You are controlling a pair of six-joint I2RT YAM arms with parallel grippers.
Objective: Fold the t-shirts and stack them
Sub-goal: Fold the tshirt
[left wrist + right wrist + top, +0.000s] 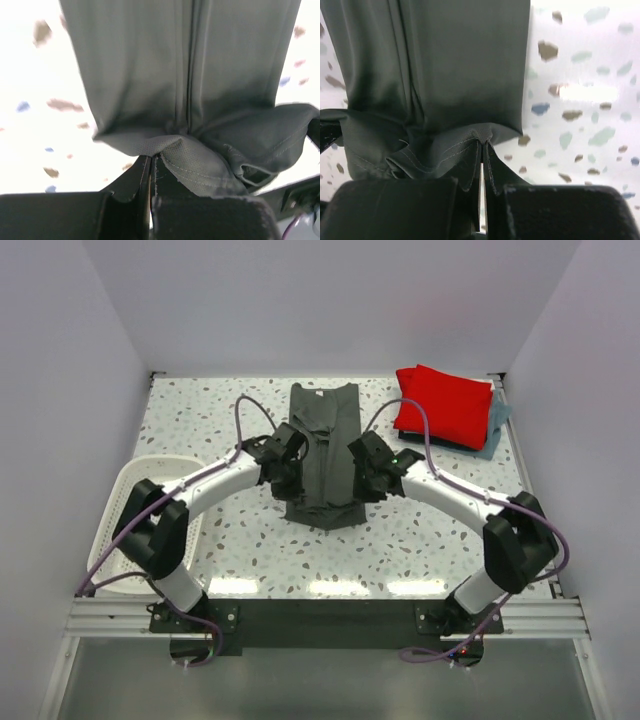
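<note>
Folding the dark grey t-shirt (325, 455) looks like the step in hand. It lies on the speckled table (420, 540) as a long, narrow strip, its sides already turned in, and it runs straight ahead of both sets of fingers and between them. The left gripper (152, 162) is clenched on a bunched fold at the strip's left edge, and the right gripper (484, 145) is clamped on the matching fold at the right edge. Both wrist views show cloth pinched tight between closed jaws. My guess is that a crosswise fold comes next. That calls for both arms to lift together and carry the held cloth forward over the far part at an even pace, so the strip neither skews nor drags out its lengthwise folds. A white basket (105, 525) sits partly under the left arm's elbow, clear of the work. Ahead of the right gripper and off to its outer side, a folded red t-shirt (445, 405) rests on a light blue-grey t-shirt (498, 428), probably where the grey one must go. Nothing lies between the grippers and that stack, though the purple cables looping over each wrist hang close to the cloth.
</note>
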